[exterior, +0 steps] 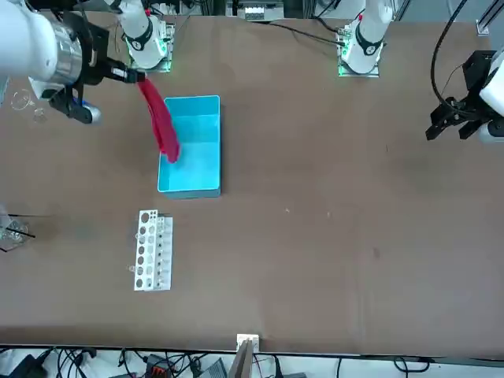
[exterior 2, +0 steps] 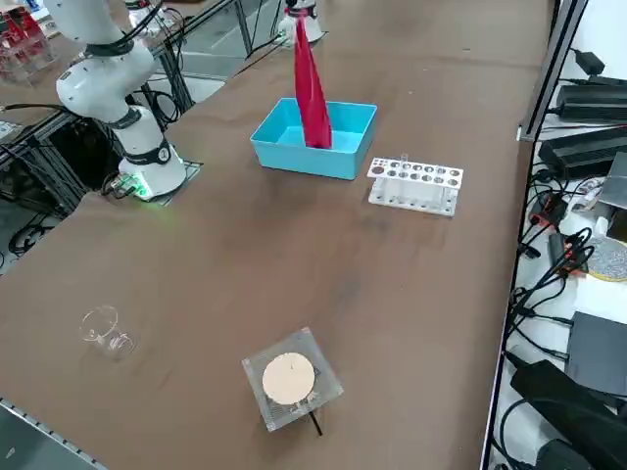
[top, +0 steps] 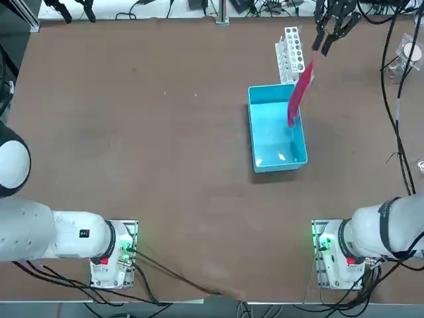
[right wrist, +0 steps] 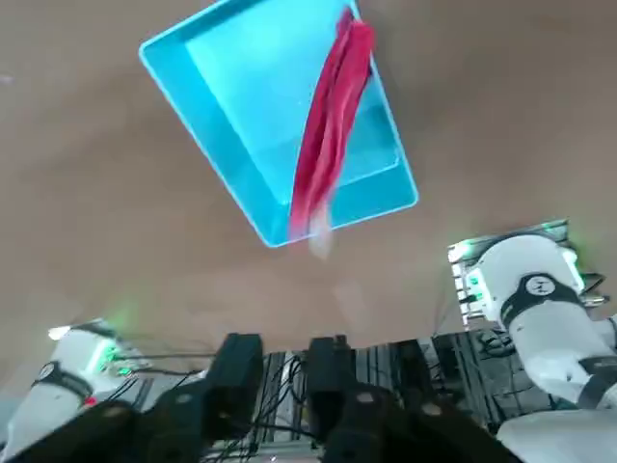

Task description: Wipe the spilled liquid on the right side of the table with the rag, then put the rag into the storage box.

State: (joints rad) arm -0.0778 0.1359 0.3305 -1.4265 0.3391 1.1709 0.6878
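right tool point(top: 322, 45) clamped on rag point(top: 298, 93), dangling over storage box point(top: 277, 156)

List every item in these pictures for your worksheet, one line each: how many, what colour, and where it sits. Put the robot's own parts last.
table: one, brown, under everything.
storage box: one, light blue, right half of the table.
rag: one, magenta-red, hanging over the storage box.
tube rack: one, white, beyond the box.
glass beaker: one, clear, table's right edge.
square dish: one, clear with a tan disc, right edge.
right gripper: one, dark, raised above the rack, shut on the rag.
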